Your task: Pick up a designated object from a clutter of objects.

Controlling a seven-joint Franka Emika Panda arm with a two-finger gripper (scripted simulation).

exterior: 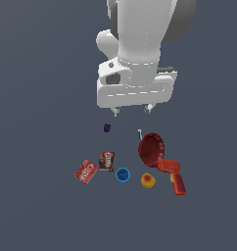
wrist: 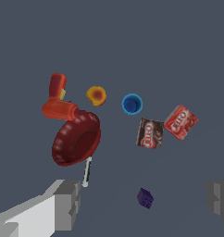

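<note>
Gripper (exterior: 132,110) high above clutter, jaws wide apart, empty. Purple thing on worktop below the gripper. Risk: descent clips dark-red bowl (exterior: 151,148) near it.

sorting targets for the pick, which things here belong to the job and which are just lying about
Part of the job:
- purple thing, the one to pick up
- gripper, open, high above the clutter

Just lying about:
- blue cup
- dark-red bowl
- red-orange drill
- red box
- brown packet
- yellow-orange round item
</note>
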